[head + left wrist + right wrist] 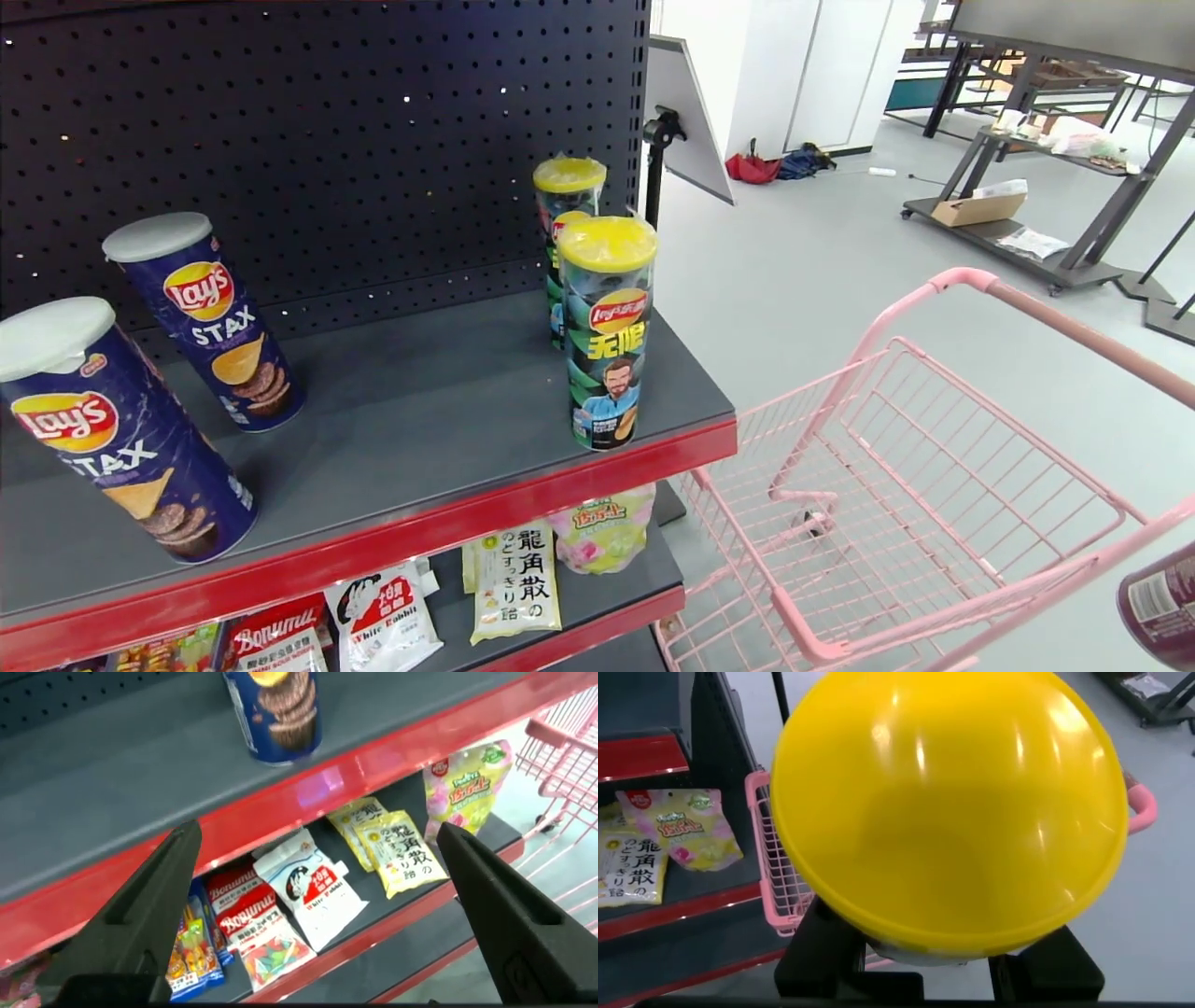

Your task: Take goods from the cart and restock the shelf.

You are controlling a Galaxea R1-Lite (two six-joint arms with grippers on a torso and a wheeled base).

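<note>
The right gripper [929,957], jaws clamped on a yellow-lidded can [943,812], sits by the pink cart's [1064,327] near right corner (two green cans [607,336] stand on the shelf [420,401]), while the left gripper [318,833], jaws gaping, hangs before snack bags [308,891].

The left gripper [318,833] is showing two matte black, wedge-shaped fingers [140,915]; the right gripper [938,961] is looking equally black and blocky.

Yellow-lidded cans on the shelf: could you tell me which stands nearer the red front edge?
The front can, right at the edge; the rear can stands behind it.
</note>
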